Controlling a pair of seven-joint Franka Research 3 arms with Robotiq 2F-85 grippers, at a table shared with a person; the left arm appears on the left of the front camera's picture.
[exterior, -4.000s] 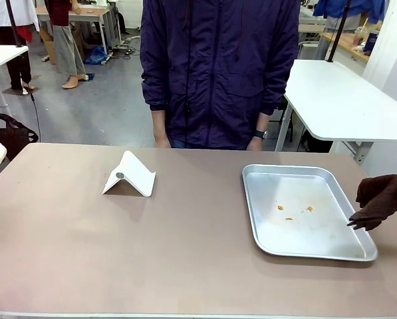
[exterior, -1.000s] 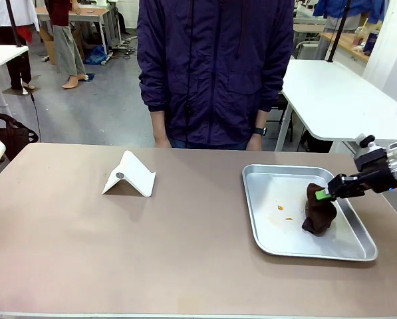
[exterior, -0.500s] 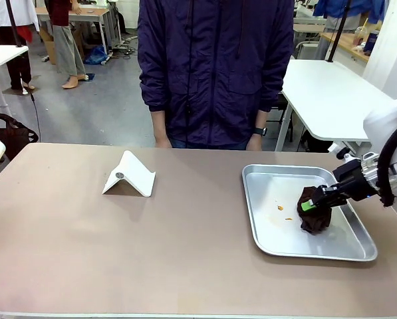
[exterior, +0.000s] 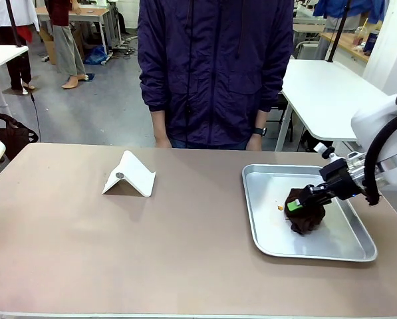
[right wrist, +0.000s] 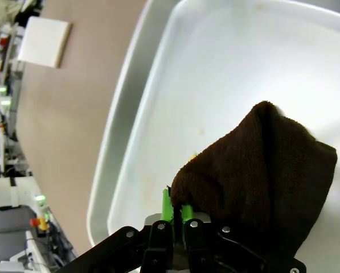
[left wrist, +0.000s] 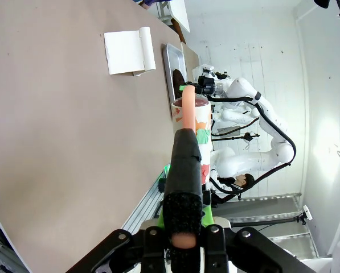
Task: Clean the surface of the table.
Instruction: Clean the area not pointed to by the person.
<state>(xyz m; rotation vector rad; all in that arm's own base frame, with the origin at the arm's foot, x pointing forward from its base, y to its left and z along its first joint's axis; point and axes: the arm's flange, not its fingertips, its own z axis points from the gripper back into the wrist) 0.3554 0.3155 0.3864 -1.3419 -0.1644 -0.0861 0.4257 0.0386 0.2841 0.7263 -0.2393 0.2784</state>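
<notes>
One orange crumb (exterior: 280, 208) left beside cloth (exterior: 304, 212) pushed farther across tray (exterior: 264, 226).

Front view: fixed, on the robot's side, facing across the table (exterior: 118, 246) toward the person (exterior: 215, 73) at the far edge. Left wrist view: rolled sideways, far back, looking along the tabletop at the distant metal tray (left wrist: 173, 62). Right wrist view: very near, looking down into the same tray (right wrist: 130, 125), also visible from the front (exterior: 271, 242).
</notes>
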